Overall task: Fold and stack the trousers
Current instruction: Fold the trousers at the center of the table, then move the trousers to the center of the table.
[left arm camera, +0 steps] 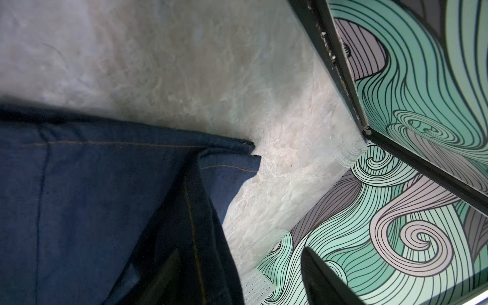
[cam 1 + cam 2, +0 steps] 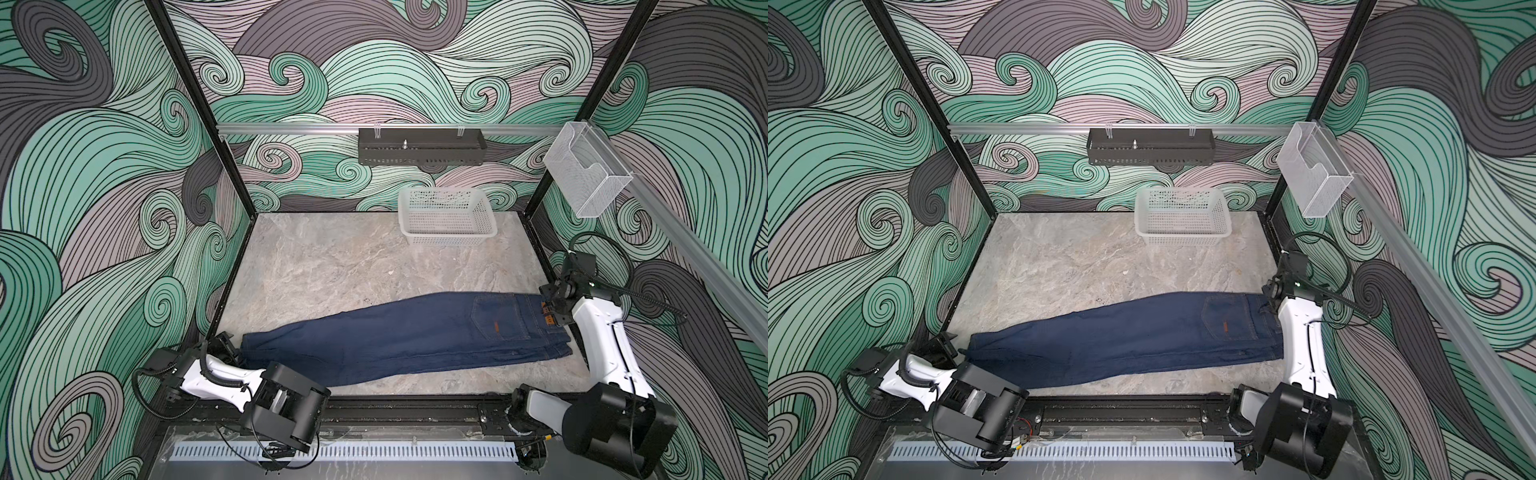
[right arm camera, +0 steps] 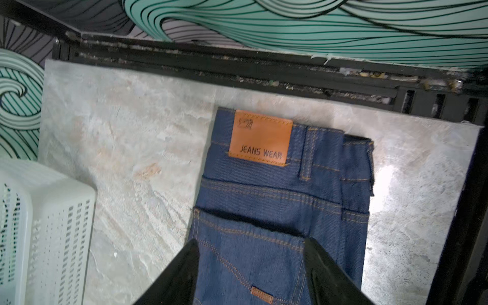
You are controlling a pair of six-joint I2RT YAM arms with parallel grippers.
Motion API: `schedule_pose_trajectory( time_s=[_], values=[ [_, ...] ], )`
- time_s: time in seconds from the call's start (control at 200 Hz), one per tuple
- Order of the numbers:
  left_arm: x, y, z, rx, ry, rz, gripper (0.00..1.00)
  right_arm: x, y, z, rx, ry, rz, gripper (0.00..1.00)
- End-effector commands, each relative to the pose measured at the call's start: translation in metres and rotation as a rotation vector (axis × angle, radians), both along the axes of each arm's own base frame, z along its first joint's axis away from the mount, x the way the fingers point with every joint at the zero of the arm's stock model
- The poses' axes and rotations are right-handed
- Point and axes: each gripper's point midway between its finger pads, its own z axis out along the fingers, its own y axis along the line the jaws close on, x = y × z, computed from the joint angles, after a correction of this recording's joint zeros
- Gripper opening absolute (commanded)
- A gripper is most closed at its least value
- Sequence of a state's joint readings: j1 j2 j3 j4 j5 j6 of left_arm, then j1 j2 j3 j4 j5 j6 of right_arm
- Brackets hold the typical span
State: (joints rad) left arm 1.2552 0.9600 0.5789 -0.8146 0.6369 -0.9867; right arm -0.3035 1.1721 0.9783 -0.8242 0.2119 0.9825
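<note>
Trousers (image 2: 407, 332) lie flat, waist end under the spread right gripper (image 3: 251, 240).

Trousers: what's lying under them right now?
The trousers are folded lengthwise, so a lower denim layer peeks out at the waistband and hem. Below that only the marble table shows; whatever the cloth covers cannot be seen.

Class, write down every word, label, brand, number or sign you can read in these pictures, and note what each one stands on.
"JEANS WEAR": on the brown-orange patch at the waistband of the trousers, right wrist view.
Small mark above those words on the same patch: too small to read.
Small orange tab on the back pocket: no readable text.
In a top view the patch is too small to read.
</note>
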Motion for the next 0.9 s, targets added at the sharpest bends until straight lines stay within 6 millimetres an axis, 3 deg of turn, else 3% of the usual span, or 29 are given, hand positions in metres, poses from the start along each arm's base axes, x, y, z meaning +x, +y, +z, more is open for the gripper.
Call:
schedule_pose_trajectory(
  time_s=[0.0,0.115,0.31,0.435,0.515,0.62,0.72,0.896],
  values=[
    [0.002,0.000,0.005,-0.009,0.005,-0.018,0.76,-0.009,0.018,-0.018,0.033,0.072,0.029,0.65],
    [0.000,-0.002,-0.010,-0.015,0.022,-0.029,0.77,0.000,0.046,-0.036,0.099,0.097,0.124,0.62],
    [0.002,-0.009,-0.034,-0.031,0.034,-0.058,0.77,0.031,0.140,-0.032,0.088,0.085,0.484,0.53],
    [0.018,-0.020,-0.044,-0.029,0.069,-0.179,0.77,0.030,0.195,-0.043,0.076,0.118,0.644,0.50],
    [0.030,-0.031,-0.048,-0.028,0.105,-0.283,0.77,0.025,0.219,-0.057,0.087,0.148,0.699,0.49],
    [0.036,-0.040,-0.055,-0.027,0.161,-0.388,0.77,0.018,0.241,-0.071,0.085,0.184,0.756,0.49],
    [0.029,-0.044,-0.063,-0.022,0.233,-0.450,0.77,0.012,0.258,-0.084,0.100,0.206,0.787,0.49],
    [0.025,-0.044,-0.077,-0.008,0.301,-0.478,0.74,0.006,0.269,-0.114,0.165,0.248,0.743,0.47]
  ],
)
